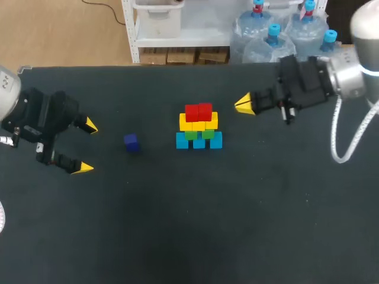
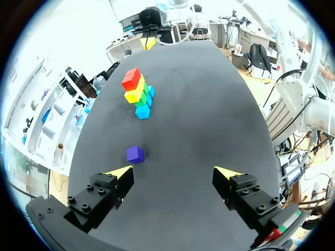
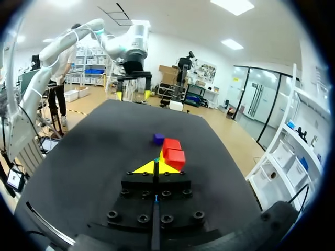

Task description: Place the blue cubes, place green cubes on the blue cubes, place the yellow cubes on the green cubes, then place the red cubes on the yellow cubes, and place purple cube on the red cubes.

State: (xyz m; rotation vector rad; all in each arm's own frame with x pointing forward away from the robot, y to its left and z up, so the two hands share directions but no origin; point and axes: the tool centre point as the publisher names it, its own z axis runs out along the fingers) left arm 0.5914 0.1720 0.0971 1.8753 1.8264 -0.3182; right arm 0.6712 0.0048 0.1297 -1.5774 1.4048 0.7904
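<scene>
Left gripper [image 1: 86, 147] spread wide; purple cube [image 1: 131, 142] between it and cube stack [image 1: 199, 127].

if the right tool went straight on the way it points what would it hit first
Most likely the red cubes: they sit just ahead of the right tool, slightly to one side. Height is unclear, so it might pass over them.

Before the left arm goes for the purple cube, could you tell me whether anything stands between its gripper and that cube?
Nothing visible does. The purple cube lies alone on bare table ahead of the open left gripper; the cube stack stands farther on, beyond it.
</scene>
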